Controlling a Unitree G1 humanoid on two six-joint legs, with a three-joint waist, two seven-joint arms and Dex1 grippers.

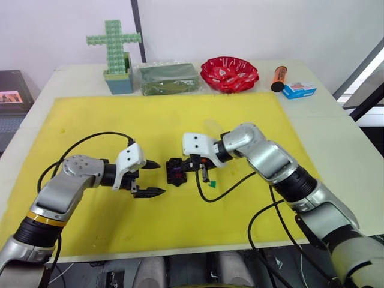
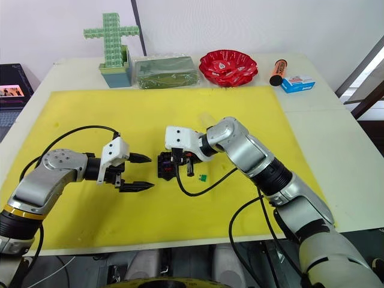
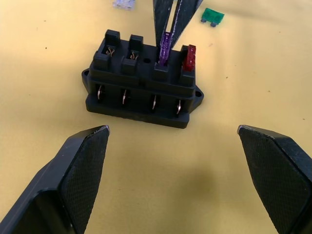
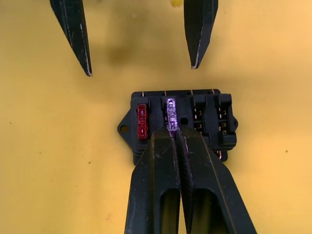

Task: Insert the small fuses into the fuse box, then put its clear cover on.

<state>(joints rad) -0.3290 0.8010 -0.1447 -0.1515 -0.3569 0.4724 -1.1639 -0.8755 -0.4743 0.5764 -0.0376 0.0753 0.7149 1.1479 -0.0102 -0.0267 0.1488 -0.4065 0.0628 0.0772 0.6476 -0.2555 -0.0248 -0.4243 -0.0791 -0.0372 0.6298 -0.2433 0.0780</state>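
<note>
The small black rectangular plastic fuse box (image 3: 142, 84) sits on the yellow mat (image 1: 162, 120) covering the surface, between the two grippers. One flat red blade fuse (image 3: 189, 57) is seated in an end slot. Beside it, the right gripper (image 4: 174, 132) has its fingers pressed together on a translucent purple blade fuse (image 3: 165, 48), which stands in the next slot, seemingly not yet pushed fully home. The left gripper (image 1: 149, 178) hovers just beside the box, fingers spread wide and holding nothing.

So roughly half the inserting looks done: two slots remain empty. A green blade fuse (image 3: 212, 16) lies on the mat near the box, and a pale fuse-like piece (image 3: 123, 4) is cut off at the picture's edge. The clear cover is hard to make out; a faint glassy shape (image 1: 211, 127) behind the right wrist may be it.
</note>
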